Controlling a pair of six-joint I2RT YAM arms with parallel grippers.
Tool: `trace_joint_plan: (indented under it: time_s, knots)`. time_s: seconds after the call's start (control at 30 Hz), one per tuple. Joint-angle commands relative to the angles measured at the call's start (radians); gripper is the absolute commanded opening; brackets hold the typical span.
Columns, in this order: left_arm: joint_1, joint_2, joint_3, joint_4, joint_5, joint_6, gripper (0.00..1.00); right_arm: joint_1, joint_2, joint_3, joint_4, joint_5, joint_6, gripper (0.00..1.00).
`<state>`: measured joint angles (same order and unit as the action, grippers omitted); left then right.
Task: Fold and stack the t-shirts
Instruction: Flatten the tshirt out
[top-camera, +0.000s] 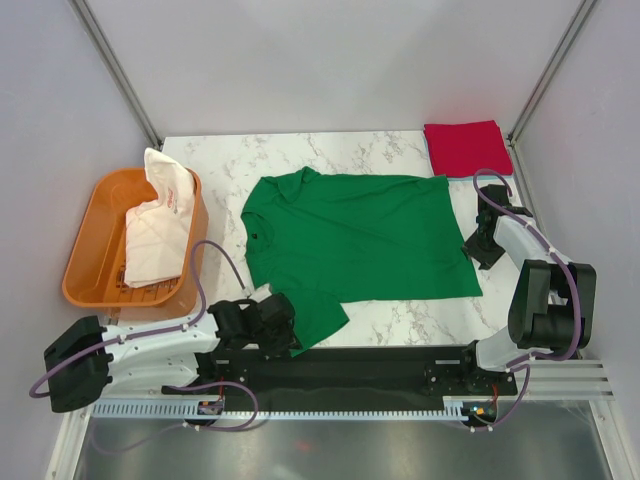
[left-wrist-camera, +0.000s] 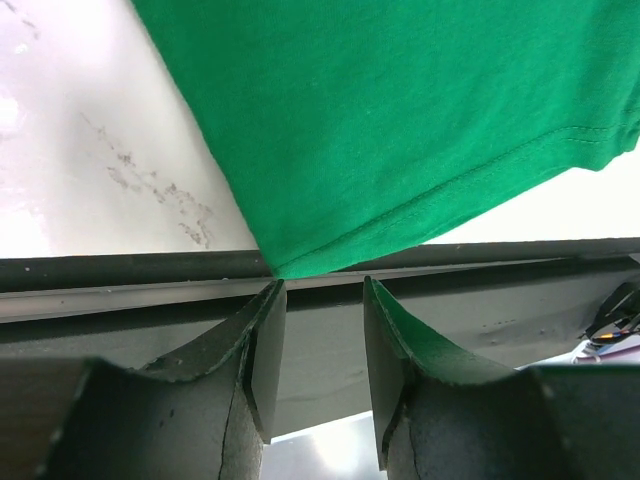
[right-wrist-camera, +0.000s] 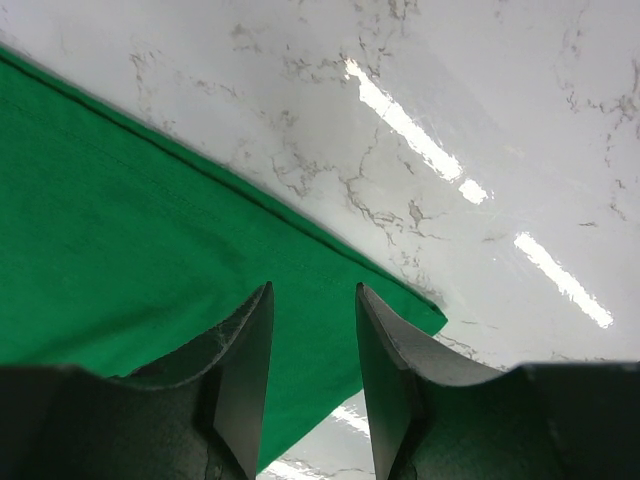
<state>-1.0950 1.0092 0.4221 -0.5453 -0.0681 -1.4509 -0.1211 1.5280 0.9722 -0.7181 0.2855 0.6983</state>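
Note:
A bright green t-shirt (top-camera: 360, 235) lies spread flat on the marble table. A folded red t-shirt (top-camera: 463, 147) lies at the back right corner. A white t-shirt with red print (top-camera: 160, 220) hangs crumpled in the orange tub. The edge of a pale blue shirt is in view under the red t-shirt. My left gripper (top-camera: 283, 325) is open and empty at the shirt's near sleeve; the sleeve's tip (left-wrist-camera: 290, 262) lies just past my left gripper (left-wrist-camera: 318, 287). My right gripper (top-camera: 478, 245) is open and empty at the shirt's right hem. In the right wrist view my right gripper (right-wrist-camera: 313, 290) hovers over the green corner (right-wrist-camera: 400, 305).
The orange plastic tub (top-camera: 90, 270) stands at the left edge of the table. The table's dark front rail (left-wrist-camera: 480, 262) runs right under the left gripper. Bare marble (right-wrist-camera: 480, 120) lies to the right of the green shirt. Grey walls enclose the back and sides.

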Motion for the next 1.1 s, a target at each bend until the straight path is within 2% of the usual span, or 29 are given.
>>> trace_joint_plan:
  time_s: [0.0, 0.23, 0.4, 0.67, 0.87, 0.9, 0.93, 1.07]
  knots:
    - [-0.009, 0.005, -0.014, -0.011, -0.013, -0.045, 0.44, -0.005, -0.020, -0.004, 0.011, 0.006, -0.013, 0.47]
    - [-0.009, 0.017, 0.000, -0.013, -0.042, -0.036, 0.45, -0.011, -0.020, -0.007, 0.011, -0.002, -0.011, 0.47]
    - [-0.011, 0.096, 0.023, -0.012, -0.038, -0.035, 0.45, -0.011, -0.022, -0.006, 0.011, -0.003, -0.014, 0.47]
    - [-0.016, 0.068, 0.058, -0.010, -0.056, -0.035, 0.45, -0.012, -0.025, -0.004, 0.009, -0.006, -0.010, 0.46]
    - [-0.017, 0.077, 0.072, -0.010, -0.056, -0.035, 0.45, -0.046, -0.061, -0.021, -0.014, -0.065, 0.010, 0.46]
    - [-0.017, 0.078, 0.070, -0.012, -0.080, -0.019, 0.44, -0.051, -0.068, -0.021, -0.017, -0.068, 0.010, 0.46]
    - [-0.017, 0.077, 0.064, 0.010, -0.164, -0.019, 0.35, -0.054, -0.081, -0.015, -0.020, -0.069, 0.010, 0.46]
    - [-0.017, 0.060, 0.043, 0.030, -0.180, -0.023, 0.31, -0.063, -0.103, -0.001, -0.041, -0.072, 0.013, 0.46]
